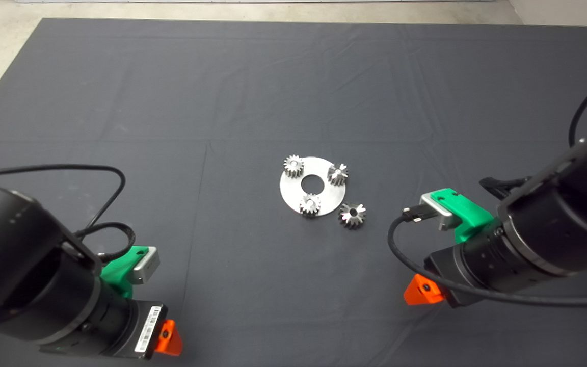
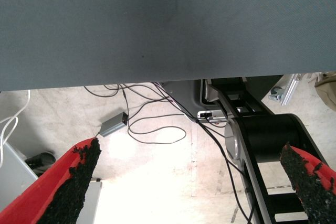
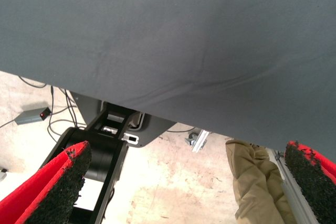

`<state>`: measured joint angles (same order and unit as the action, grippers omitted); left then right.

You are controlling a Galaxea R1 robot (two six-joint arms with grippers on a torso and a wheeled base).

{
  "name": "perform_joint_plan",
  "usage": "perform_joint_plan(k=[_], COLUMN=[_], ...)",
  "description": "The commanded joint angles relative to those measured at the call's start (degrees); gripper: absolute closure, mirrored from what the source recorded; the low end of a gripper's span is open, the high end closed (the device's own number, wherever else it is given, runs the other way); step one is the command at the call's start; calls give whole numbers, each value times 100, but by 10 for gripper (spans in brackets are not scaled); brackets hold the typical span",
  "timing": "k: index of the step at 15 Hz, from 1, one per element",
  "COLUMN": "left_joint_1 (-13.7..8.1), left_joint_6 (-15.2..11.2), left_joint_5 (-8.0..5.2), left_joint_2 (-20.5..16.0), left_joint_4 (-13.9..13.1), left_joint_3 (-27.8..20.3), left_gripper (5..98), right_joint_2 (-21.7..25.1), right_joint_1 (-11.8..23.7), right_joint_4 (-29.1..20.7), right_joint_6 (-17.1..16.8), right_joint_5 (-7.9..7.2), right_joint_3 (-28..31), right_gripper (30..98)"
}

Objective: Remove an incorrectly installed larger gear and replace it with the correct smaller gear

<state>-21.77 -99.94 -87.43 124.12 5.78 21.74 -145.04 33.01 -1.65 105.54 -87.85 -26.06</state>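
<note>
Round metal plate point(image 1: 324, 191) lies mid-surface and carries three gears: two pale small gears point(image 1: 293, 165) point(image 1: 310, 204) and another small gear point(image 1: 338, 174) on its right rim. The larger gear point(image 1: 352, 214) lies flat on the mat point(image 1: 222, 102) just beside the plate, bore up. My left gripper point(image 2: 191, 182) and right gripper point(image 3: 186, 182) are both released, low at the near edge.

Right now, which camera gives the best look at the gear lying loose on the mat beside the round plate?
The head view: the larger gear lies in plain sight just off the round plate, its teeth and centre hole clear. Neither wrist view shows it; both show mat, floor and their own red fingers.
</note>
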Motion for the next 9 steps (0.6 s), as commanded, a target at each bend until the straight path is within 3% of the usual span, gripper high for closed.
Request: perform_joint_plan(k=[1, 3, 5, 9], left_joint_1=[-56, -56, -56, -56], left_joint_6=[-184, -184, -193, -193], left_joint_5=[-99, -107, -113, -99], left_joint_2=[-23, -27, -29, -23], left_joint_4=[-50, -99, -311, -358], left_joint_3=[-101, -101, -101, -83], left_gripper=[153, 153, 153, 153], right_joint_2=[25, 112, 117, 120], right_joint_1=[92, 92, 86, -104], right_joint_4=[-196, -196, -196, -196], right_joint_6=[150, 203, 235, 212], right_joint_5=[-716, -716, -716, -716], right_joint_3=[472, 499, 534, 525], right_gripper=[316, 316, 316, 316])
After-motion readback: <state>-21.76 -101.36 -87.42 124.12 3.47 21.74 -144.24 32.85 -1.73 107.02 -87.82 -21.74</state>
